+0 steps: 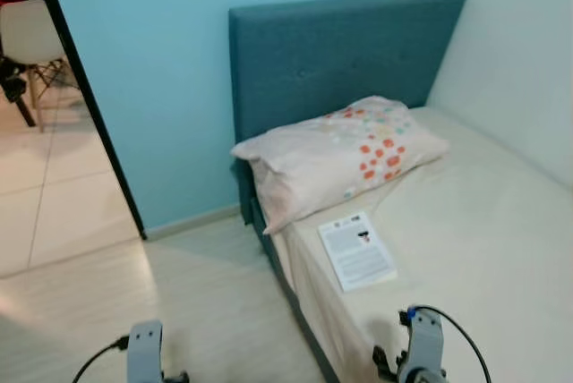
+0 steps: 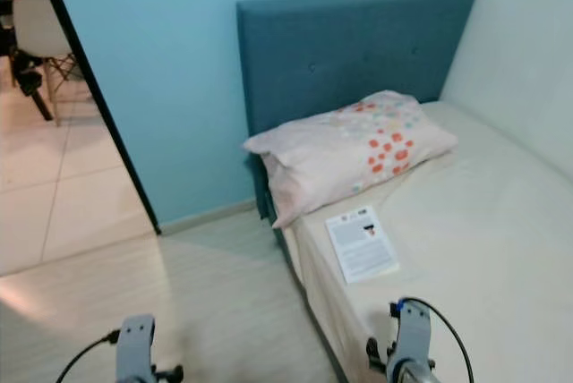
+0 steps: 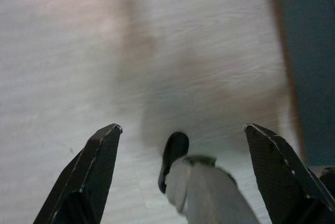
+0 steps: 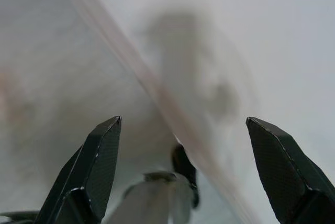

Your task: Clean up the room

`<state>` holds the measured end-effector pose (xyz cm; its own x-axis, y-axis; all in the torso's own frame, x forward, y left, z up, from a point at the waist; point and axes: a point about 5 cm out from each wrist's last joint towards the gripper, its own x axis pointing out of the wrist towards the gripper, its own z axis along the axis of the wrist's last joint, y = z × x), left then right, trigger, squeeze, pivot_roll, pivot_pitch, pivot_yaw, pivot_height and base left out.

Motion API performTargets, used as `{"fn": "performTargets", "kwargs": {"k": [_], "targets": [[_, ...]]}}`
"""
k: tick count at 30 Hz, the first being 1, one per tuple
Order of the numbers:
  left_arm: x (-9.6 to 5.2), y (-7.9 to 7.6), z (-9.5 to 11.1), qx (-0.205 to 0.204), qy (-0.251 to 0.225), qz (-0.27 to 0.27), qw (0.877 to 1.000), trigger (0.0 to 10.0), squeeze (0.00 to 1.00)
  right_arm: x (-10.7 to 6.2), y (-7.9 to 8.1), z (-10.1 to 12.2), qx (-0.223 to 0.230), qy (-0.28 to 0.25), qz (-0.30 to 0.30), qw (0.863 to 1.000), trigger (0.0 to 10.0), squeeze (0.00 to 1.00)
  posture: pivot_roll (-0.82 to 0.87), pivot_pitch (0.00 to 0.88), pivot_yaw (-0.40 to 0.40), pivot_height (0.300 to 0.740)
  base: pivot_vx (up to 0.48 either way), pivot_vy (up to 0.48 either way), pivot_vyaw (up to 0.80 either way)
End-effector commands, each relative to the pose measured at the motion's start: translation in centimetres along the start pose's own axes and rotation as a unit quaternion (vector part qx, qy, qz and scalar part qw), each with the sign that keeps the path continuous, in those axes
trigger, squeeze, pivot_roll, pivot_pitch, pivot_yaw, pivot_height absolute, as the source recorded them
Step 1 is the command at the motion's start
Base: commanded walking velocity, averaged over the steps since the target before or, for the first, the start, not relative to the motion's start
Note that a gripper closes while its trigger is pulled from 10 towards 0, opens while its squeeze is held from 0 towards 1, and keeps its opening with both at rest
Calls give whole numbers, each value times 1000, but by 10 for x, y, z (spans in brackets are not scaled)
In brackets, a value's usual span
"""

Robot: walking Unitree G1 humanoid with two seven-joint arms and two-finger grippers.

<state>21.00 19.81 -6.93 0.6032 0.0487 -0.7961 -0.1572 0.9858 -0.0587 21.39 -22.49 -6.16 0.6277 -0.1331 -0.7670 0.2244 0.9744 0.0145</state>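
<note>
A leaflet (image 1: 357, 251) is laid on the bed (image 1: 483, 249), just near of the pillow (image 1: 340, 155). Left pincer (image 3: 183, 135) is spread wide over the floor (image 3: 78, 62). Right pincer (image 4: 183, 127) is spread wide, nothing held.

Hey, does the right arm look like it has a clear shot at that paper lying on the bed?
Probably yes. The paper lies flat on the bed near its edge, just below the pillow, with bare sheet between it and the right gripper, which is open and empty. Nothing stands between them.
</note>
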Motion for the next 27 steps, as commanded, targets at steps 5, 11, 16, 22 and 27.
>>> {"fn": "performTargets", "kwargs": {"k": [5, 11, 16, 22, 27], "targets": [[0, -10, -8, 24, 15, -16, 999, 10000, 0, -5, -9, -26, -33, 48, -19, 998, 10000, 0, 109, 0, -58, 705, -480, 0, 0], [-2, -12, -20, 31, 29, -19, 999, 10000, 0, -11, -21, -46, -54, 87, -39, 994, 10000, 0, 102, 0, -56, 705, -480, 0, -230], [-3, -11, -26, 36, 36, -20, 998, 10000, 0, -14, -29, -56, -60, 102, -53, 992, 10000, 0, 97, 0, -52, 705, -480, 0, -681], [-2, -13, -25, 42, 36, -24, 998, 10000, 0, -17, -34, -63, -63, 111, -60, 990, 10000, 0, 93, 0, -49, 705, -480, 0, -681], [-2, -15, -22, 45, 32, -29, 998, 10000, 0, -19, -35, -67, -65, 116, -59, 989, 10000, 0, 90, 0, -47, 705, -480, 0, -671]]}}
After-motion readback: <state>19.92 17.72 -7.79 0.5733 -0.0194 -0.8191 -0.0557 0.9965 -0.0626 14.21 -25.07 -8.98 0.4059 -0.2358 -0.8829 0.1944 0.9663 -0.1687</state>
